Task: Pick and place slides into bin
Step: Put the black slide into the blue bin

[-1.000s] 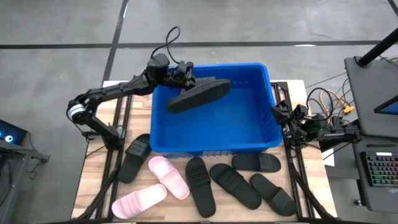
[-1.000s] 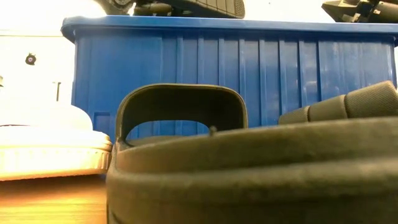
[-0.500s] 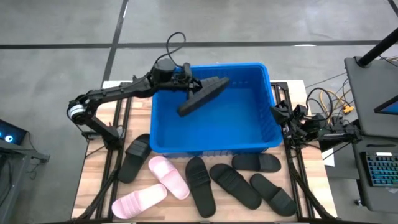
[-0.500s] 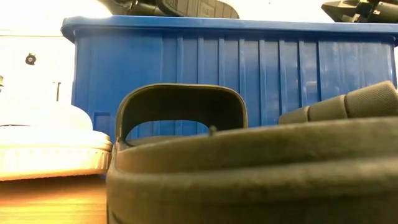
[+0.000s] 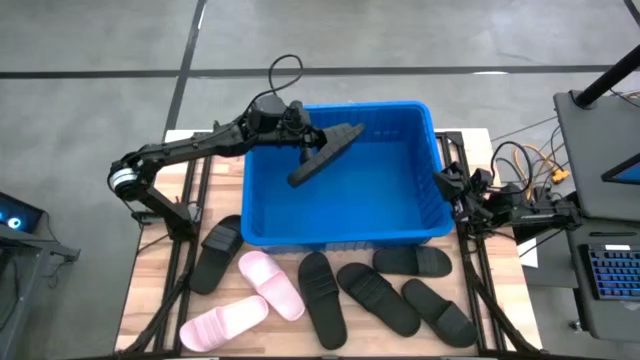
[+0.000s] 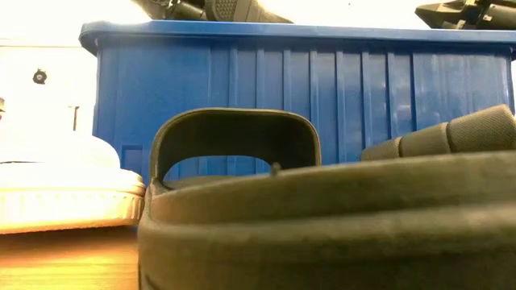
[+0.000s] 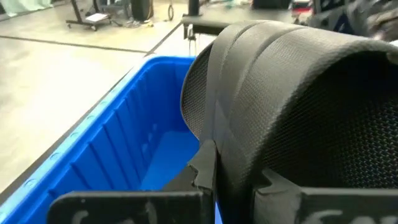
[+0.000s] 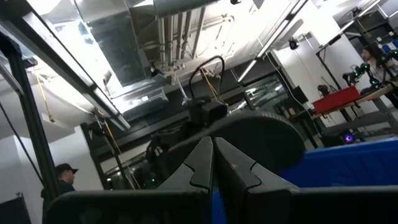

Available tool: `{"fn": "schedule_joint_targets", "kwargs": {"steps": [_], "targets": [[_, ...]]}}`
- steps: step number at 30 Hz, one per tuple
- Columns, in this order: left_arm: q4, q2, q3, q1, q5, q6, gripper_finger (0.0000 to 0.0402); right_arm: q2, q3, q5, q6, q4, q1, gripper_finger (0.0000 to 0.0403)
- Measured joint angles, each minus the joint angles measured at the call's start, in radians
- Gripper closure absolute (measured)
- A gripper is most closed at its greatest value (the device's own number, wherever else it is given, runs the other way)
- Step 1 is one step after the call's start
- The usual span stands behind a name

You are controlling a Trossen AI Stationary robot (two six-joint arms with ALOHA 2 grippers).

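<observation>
The blue bin (image 5: 345,180) stands mid-table and also fills the low view (image 6: 306,89). My left gripper (image 5: 301,126) is over the bin's far left corner, shut on a black slide (image 5: 325,152) that sits tilted above the bin's inside. Two pink slides (image 5: 270,283) (image 5: 223,322) and several black slides (image 5: 378,297) lie flat on the table near the bin's front wall. My right gripper (image 8: 212,163) is shut and empty, resting off the bin's right wall (image 5: 465,190). My left gripper pinches the black slide by its arched strap between its two fingers. The fingers come roughly level from the table's left, over the bin's rim. The slide is lifted clear and tilted, one end lower inside the bin.
One black slide (image 6: 322,217) lies right in front of the low camera, with a pink slide (image 6: 64,189) to its left. Cables and a laptop stand (image 5: 600,130) are off the table's right edge. A person (image 8: 62,177) stands in the room beyond.
My left gripper has gone a little toward the table's right, over the bin, and has turned. The black slide it holds has tipped from nearly level to steeply tilted and sunk lower behind the bin's rim.
</observation>
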Motion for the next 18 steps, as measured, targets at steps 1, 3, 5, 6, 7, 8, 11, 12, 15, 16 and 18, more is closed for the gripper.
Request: {"fn": "schedule_joint_targets", "kwargs": {"steps": [1,3,5,6,7,8,11,12,15,16,18], "targets": [[0.016,0.000,0.000,0.000,0.020,-0.001,0.0400,0.000,0.000,0.000,0.000,-0.003,0.000,0.0394],[0.073,0.000,0.000,0.001,0.085,-0.013,0.0400,0.000,0.000,0.000,0.000,-0.010,0.000,0.0394],[0.194,0.000,-0.005,0.001,0.179,-0.062,0.0400,0.000,0.000,0.000,0.000,-0.014,0.000,0.0394],[0.264,-0.001,-0.008,0.001,0.229,-0.088,0.0400,0.000,0.000,0.000,0.000,-0.014,0.000,0.0394],[0.344,-0.002,-0.012,0.000,0.270,-0.112,0.0400,0.000,0.000,0.000,0.000,-0.015,0.000,0.0394],[0.425,-0.003,-0.015,0.000,0.303,-0.139,0.0400,0.000,0.000,0.000,-0.001,-0.016,0.000,0.0394],[0.637,-0.003,-0.016,-0.001,0.338,-0.225,0.0400,0.000,0.000,0.000,-0.001,-0.016,0.000,0.0394],[0.695,-0.003,-0.016,0.000,0.338,-0.244,0.0400,0.000,0.000,0.000,-0.001,-0.017,0.000,0.0394],[0.853,-0.003,-0.016,0.001,0.337,-0.289,0.0400,0.000,0.000,0.000,-0.001,-0.017,0.000,0.0394],[0.894,-0.003,-0.016,0.001,0.336,-0.303,0.0400,0.000,0.000,0.000,-0.001,-0.017,0.000,0.0394],[0.950,-0.004,-0.017,0.001,0.336,-0.327,0.0400,0.000,0.000,0.000,-0.004,-0.017,0.000,0.0394]]}}
